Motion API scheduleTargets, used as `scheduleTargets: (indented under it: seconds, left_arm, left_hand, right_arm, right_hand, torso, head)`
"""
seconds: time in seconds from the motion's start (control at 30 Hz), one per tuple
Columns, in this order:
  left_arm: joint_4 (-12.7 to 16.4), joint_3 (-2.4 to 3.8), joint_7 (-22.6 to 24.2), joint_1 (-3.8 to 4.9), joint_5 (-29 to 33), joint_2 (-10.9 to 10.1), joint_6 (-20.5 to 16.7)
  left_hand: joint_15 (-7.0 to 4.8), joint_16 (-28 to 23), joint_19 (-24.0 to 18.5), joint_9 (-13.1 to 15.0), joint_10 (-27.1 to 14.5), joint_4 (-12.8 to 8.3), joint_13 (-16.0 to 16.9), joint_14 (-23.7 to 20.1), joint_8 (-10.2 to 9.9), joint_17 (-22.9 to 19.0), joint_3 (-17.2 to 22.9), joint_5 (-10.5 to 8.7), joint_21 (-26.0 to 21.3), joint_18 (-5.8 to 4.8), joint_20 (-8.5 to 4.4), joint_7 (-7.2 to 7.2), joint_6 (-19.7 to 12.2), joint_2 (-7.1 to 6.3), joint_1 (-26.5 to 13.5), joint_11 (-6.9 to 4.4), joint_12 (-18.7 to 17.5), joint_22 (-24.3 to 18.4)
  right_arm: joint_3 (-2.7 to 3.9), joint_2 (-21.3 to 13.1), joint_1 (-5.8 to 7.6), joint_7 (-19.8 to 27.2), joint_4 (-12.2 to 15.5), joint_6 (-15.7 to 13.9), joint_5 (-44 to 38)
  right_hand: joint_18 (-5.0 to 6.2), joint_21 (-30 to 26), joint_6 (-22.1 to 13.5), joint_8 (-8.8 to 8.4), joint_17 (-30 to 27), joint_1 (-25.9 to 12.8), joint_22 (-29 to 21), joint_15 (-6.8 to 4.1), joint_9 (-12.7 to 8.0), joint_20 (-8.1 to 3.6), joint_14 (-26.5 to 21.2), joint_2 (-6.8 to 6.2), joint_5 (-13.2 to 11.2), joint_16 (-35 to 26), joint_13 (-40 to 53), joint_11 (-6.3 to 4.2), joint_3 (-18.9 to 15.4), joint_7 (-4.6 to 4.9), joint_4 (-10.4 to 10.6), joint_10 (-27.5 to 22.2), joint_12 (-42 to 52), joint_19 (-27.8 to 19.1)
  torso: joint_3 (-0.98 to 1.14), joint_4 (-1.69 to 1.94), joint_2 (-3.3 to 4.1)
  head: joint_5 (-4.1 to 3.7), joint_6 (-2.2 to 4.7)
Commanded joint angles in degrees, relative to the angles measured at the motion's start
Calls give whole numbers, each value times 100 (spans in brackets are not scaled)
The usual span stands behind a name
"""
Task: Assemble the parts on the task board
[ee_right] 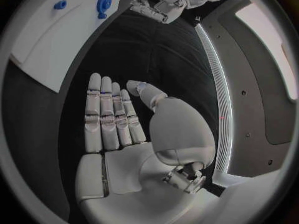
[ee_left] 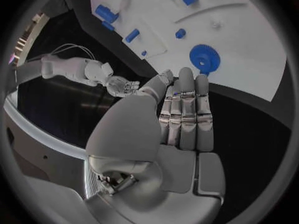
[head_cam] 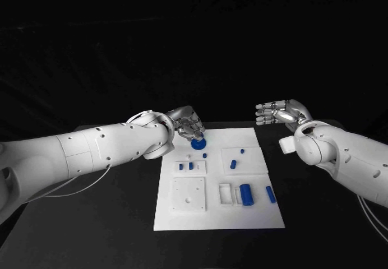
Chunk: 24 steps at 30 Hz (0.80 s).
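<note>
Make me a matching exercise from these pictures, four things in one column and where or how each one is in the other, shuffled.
Things:
1. left hand
2. right hand
3. blue gear
4. large blue cylinder

Places or states:
A. lies at the far left end of the task board
B. lies in the near right part of the board
C. empty, above the black table past the board's far right corner
D. empty, over the board's far left corner, by the gear

Pairs: 1-D, 2-C, 3-A, 4-B
</note>
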Motion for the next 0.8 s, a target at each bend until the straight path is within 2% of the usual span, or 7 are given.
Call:
scheduleTargets:
  seconds: [0.03,0.23,0.37,0.67,0.7,0.73,0.8]
  left_arm:
    - [-122,-33,428,-16,-966,99,-11]
    - [-292,-107,498,-44,-1502,259,263]
    - [-370,-156,522,-65,-1804,337,480]
    - [-477,-187,550,-125,-2103,433,723]
    - [-480,-188,552,-131,-2119,441,738]
    - [-481,-189,555,-136,-2129,446,750]
    - [-478,-190,558,-143,-2146,453,771]
  left_hand:
    - [5,97,140,-2,-68,34,-4,7,-22,115,-37,-203,-76,55,13,-29,-62,-42,-76,7,-35,-99]
    - [-52,750,457,2,-209,104,-3,58,-16,563,-88,-256,-44,51,-41,-77,-116,-90,-93,8,-36,-49]
    - [-122,1508,716,1,-311,148,-2,229,-20,876,-56,-229,255,70,-117,-106,-162,-125,-100,-9,-27,305]
    - [-226,2325,832,3,-604,185,-7,479,-21,999,-3,-191,762,100,-198,-153,-169,-148,-107,-45,-36,319]
    - [-233,2421,822,3,-616,192,-7,476,-24,1004,2,-187,809,102,-199,-162,-163,-148,-105,-55,-35,316]
    - [-232,2465,814,4,-613,198,-8,474,-21,1000,8,-189,834,103,-199,-164,-155,-140,-105,-58,-36,315]
    - [-229,2594,813,5,-583,214,-8,505,-21,993,39,-174,913,117,-194,-163,-131,-130,-115,-62,-37,315]
  right_arm:
    - [1,-3,-1,216,20,-40,73]
    - [3,4,-1,248,44,-35,89]
    - [5,15,0,259,66,-41,93]
    - [13,23,1,261,97,-54,94]
    - [13,23,1,260,100,-54,94]
    - [14,23,1,259,102,-54,94]
    - [15,25,1,258,106,-52,94]
  right_hand:
    - [90,-152,29,12,-58,-61,-120,46,3,61,-17,-14,26,-194,-5,17,84,-1,15,-48,-27,-41]
    - [114,-398,25,14,-143,-58,-332,71,4,101,41,-51,35,-353,-8,30,127,3,57,-84,-32,96]
    - [115,-453,16,14,-161,-61,-331,80,4,103,42,-58,41,-354,-8,36,126,4,75,-90,-32,124]
    - [116,-485,0,14,-170,-71,-330,86,3,107,42,-63,48,-353,-8,40,122,9,93,-98,-32,137]
    - [116,-485,0,14,-170,-71,-330,86,3,107,42,-63,48,-353,-8,40,122,9,93,-98,-32,137]
    - [116,-485,0,14,-170,-71,-330,86,3,107,42,-63,48,-353,-8,40,122,9,93,-98,-32,137]
    - [118,-503,-8,14,-174,-73,-329,88,4,110,38,-69,50,-353,-8,43,121,10,99,-102,-31,145]
  torso:
    - [-12,-26,35]
    - [-8,-44,68]
    - [-5,-52,74]
    - [-9,-52,72]
    - [-9,-54,74]
    - [-11,-53,75]
    - [-12,-55,78]
  head:
    - [5,9]
    - [-7,26]
    - [5,34]
    - [-17,35]
    - [-27,31]
    - [-24,-15]
    - [-22,3]
